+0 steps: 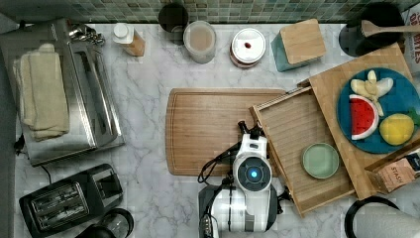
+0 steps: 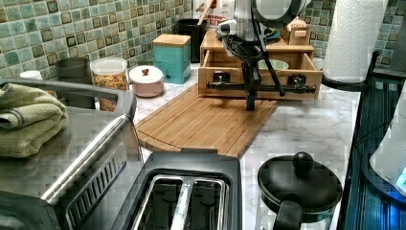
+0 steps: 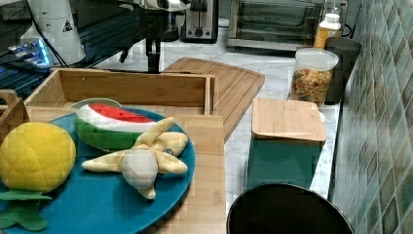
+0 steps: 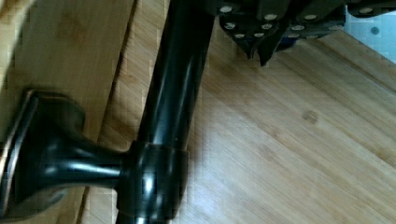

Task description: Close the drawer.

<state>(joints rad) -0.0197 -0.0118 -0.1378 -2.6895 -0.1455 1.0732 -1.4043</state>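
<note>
The drawer (image 1: 292, 129) stands pulled far out of its wooden box (image 1: 329, 89), angled over the cutting board's right end in the top view. A small green bowl (image 1: 320, 160) lies on its striped floor. A black bar handle (image 2: 261, 87) runs along its front panel, and the wrist view has this handle (image 4: 173, 93) close up. My gripper (image 2: 250, 103) points straight down just in front of that bar, its tip near the cutting board. In the wrist view the fingertips (image 4: 252, 46) meet beside the bar and hold nothing. From above, my gripper (image 1: 249, 131) sits near the middle of the drawer's front.
A large cutting board (image 1: 213, 129) lies under the gripper. On the box top rests a blue plate (image 1: 346, 124) with toy fruit. A teal canister (image 1: 299, 43) and jars line the back wall. A toaster (image 1: 69, 198) and a toaster oven (image 1: 59, 94) occupy the top view's left.
</note>
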